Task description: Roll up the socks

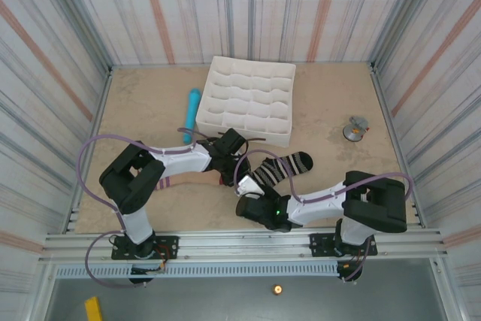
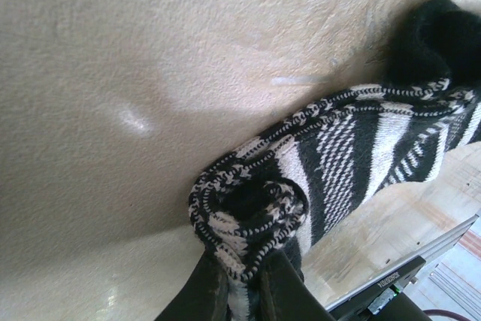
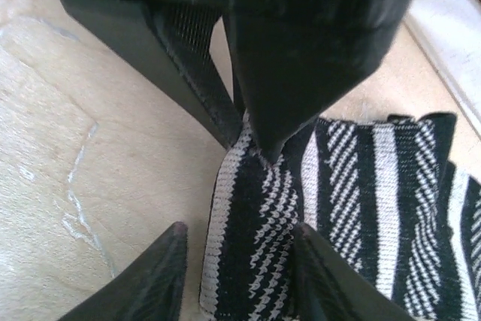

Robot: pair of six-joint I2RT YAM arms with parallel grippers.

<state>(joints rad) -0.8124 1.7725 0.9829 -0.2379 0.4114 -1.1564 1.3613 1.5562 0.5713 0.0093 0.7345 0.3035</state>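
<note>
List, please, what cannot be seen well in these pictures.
- Beige sock: top view, mostly hidden under the left arm.
- Striped sock: right wrist view, cut off by the bottom and right edges.
- Small grey thing at the right: top view, too small to name.
- Left end effector: left wrist view, bottom edge cuts its fingers.

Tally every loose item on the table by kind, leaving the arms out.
Socks: 2 (striped sock, beige sock)
White divider tray: 1
Light-blue cylinder: 1
Small grey object: 1
Total: 5
</note>
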